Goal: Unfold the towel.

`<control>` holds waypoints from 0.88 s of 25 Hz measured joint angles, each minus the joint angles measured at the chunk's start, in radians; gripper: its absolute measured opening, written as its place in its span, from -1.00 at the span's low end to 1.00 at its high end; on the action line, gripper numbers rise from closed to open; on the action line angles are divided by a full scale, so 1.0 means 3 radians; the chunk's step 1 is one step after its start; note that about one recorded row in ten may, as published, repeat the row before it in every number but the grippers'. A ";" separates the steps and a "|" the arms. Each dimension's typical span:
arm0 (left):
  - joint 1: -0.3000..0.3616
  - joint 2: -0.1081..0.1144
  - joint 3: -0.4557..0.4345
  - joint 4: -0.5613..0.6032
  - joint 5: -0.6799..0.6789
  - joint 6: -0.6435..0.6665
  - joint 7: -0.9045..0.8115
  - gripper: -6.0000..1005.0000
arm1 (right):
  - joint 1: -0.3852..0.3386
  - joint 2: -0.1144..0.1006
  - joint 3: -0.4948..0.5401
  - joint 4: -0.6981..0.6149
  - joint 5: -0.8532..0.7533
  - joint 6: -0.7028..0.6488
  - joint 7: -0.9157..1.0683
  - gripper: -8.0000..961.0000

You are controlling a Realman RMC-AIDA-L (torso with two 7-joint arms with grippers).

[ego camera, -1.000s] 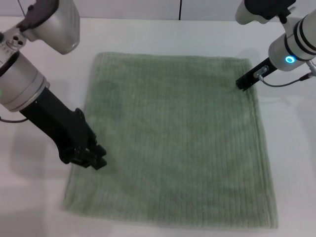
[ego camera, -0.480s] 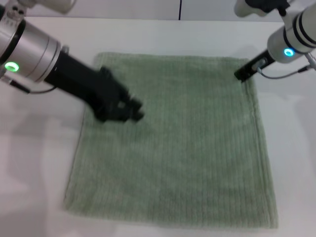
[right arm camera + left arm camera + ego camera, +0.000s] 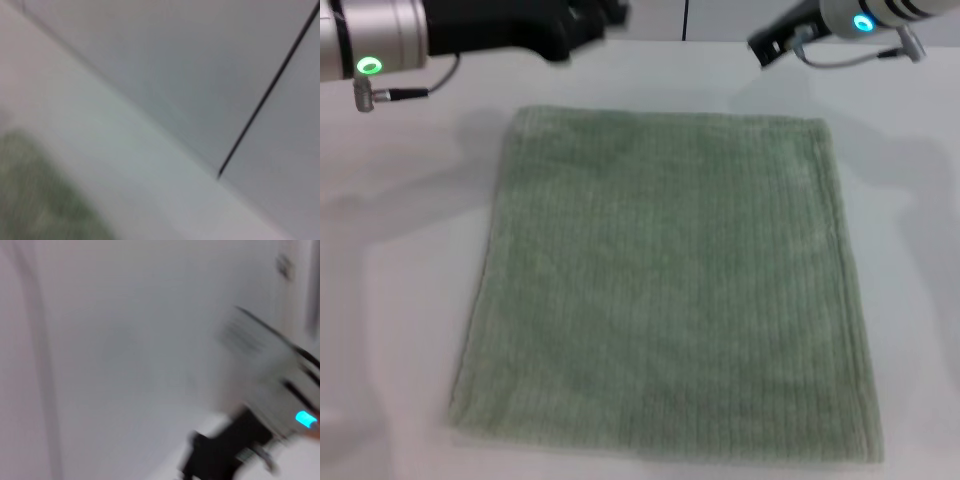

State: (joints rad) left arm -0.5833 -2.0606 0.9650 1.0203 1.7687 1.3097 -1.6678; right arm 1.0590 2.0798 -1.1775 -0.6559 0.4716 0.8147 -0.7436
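Note:
The pale sage-green towel (image 3: 665, 290) lies spread flat as one roughly square sheet on the white table (image 3: 410, 250) in the head view. Its hemmed edges are visible all round. My left gripper (image 3: 603, 14) is raised at the back left, beyond the towel's far edge and clear of it. My right gripper (image 3: 761, 47) is raised at the back right, above the table behind the towel's far right corner. Neither touches the towel. A blurred part of the towel (image 3: 35, 205) shows in the right wrist view.
A wall with a dark vertical seam (image 3: 685, 20) stands behind the table. The left wrist view shows the wall and the right arm (image 3: 230, 450) with its cyan light. Bare table surrounds the towel on the left, right and back.
Both arms have lifted up and back off the towel: the left from the near left edge to the back left, the right from the far right corner to behind it.

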 joint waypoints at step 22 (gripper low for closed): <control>-0.0267 -0.0039 -0.0771 -0.2873 -0.3855 -0.0665 0.3385 -0.69 | -0.1483 0.0039 -0.2491 0.0010 0.1319 -0.5409 0.0917 -0.99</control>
State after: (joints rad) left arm -0.6633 -2.0723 0.7337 0.1586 0.6123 1.1101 -0.6523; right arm 0.6141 2.0914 -1.9249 -0.6530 0.8675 -0.8081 -0.4686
